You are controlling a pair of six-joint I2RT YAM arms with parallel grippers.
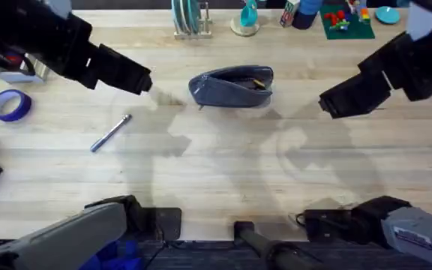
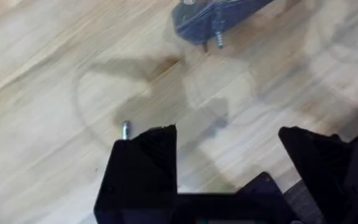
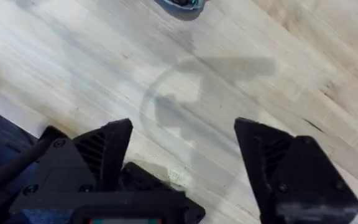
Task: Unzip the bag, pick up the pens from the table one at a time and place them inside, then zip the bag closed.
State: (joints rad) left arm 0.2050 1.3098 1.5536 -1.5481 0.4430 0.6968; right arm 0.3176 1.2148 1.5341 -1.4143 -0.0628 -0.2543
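The small blue-grey fabric pencil pouch (image 1: 232, 87) sits on the far middle of the light wooden plank worktop (image 1: 223, 165), long side across the overhead view. Its zipper looks open along the top: a dark slit shows, with something yellowish and dark inside near its right end (probably a pen already in, cannot tell for sure). From the left wrist view the pouch (image 2: 213, 15) shows its end with a small metal zipper pull (image 2: 219, 41) hanging off it.

One slim silver-grey metallic pen with a bluish end (image 1: 111, 133) lies on the worktop, well apart from the pouch, toward the left side and lying diagonally. Its tip (image 2: 125, 130) peeks out just beside the left finger in the left wrist view.

Progress, as a judgement: unzipping seems done, at least one pen is left to pick up, and zipping closed is not yet done.

Left claw (image 1: 145, 81) hangs above the worktop left of the pouch, jaws spread wide, holding nothing. Right claw (image 1: 327, 105) hangs right of the pouch, jaws wide too in its wrist view (image 3: 185, 155), empty.

Off to the left edge is a blue tape roll (image 1: 10, 105); clutter lines the far edge (not part of the task).
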